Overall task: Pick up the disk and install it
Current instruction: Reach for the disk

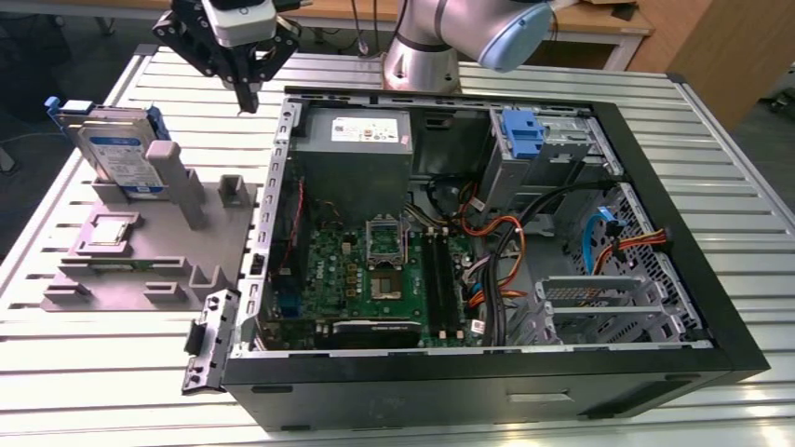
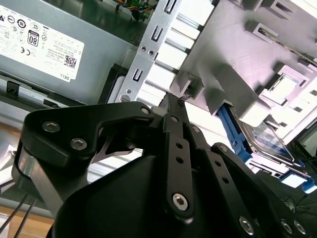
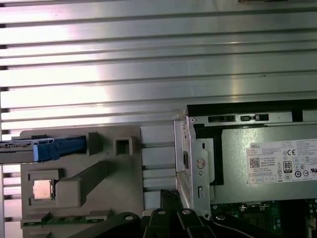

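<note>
Hovering over the table [image 1: 746, 233], we hold nothing.
The black case [image 1: 497, 377] lies open on it, board [image 1: 372, 265] exposed. At the case's nine o'clock in the exterior view sits the grey fixture [image 1: 137, 265], and the blue-framed disk [image 1: 118, 149] stands on edge in a slot at the fixture's eleven o'clock. Our claw [image 1: 248, 104] hangs above the case's eleven o'clock corner, fingertips [image 2: 173, 111] pinched together and empty, with the disk apart at its eight o'clock; in the first wrist view the disk [image 3: 49, 148] shows edge-on.
</note>
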